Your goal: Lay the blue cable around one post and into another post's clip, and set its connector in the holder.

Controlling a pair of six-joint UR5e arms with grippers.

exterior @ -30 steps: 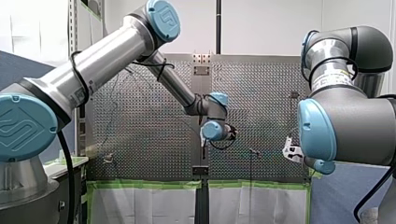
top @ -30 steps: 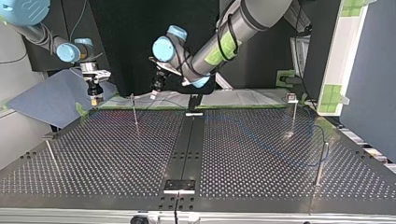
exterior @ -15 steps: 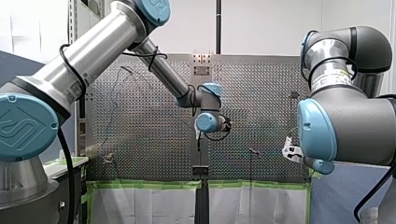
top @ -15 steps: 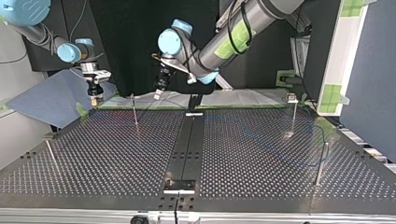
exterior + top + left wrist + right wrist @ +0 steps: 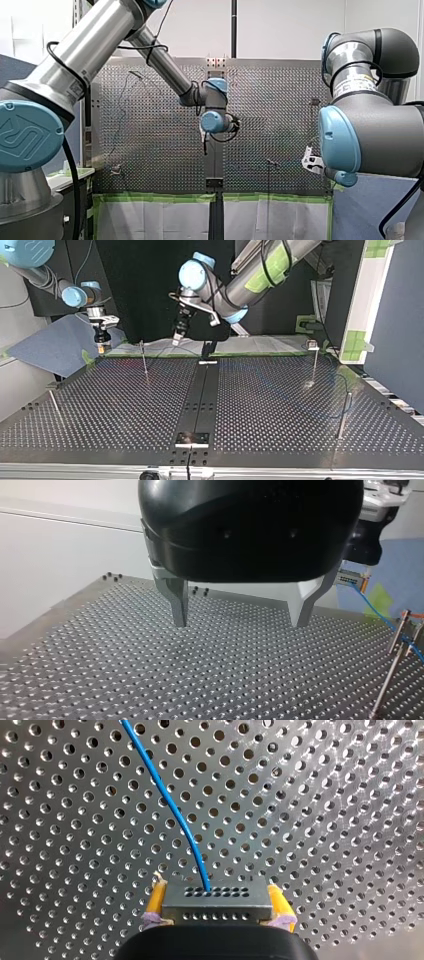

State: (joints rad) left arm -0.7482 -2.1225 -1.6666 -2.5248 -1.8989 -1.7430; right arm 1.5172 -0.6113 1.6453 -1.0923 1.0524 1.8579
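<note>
Left gripper [image 5: 176,341] has swung toward the top view's right and lifted a little, clear of the thin post [image 5: 144,362] by the far edge. Right arm hasn't budged.

Sweeping the top view:
- **Far left:** right gripper [image 5: 102,346] hangs near the bench's [image 5: 125,405] far-left corner. Its fingers [image 5: 156,901] are clamped on the connector [image 5: 216,906], and the cable [image 5: 170,810] runs out ahead across the perforations.
- **Next:** thin post, with the cable running across its top.
- **Near the centre strip:** left gripper above the bench, fingers [image 5: 176,605] wide apart, holding nothing.
- **Far right:** far post [image 5: 314,362] and near post [image 5: 343,415], with a faint blue loop beside them. We can't tell if it's round either one or clipped.

Our read is that the left arm is repositioning empty, with no routing grip yet. The connector is in no holder, so most of the task remains.
</note>
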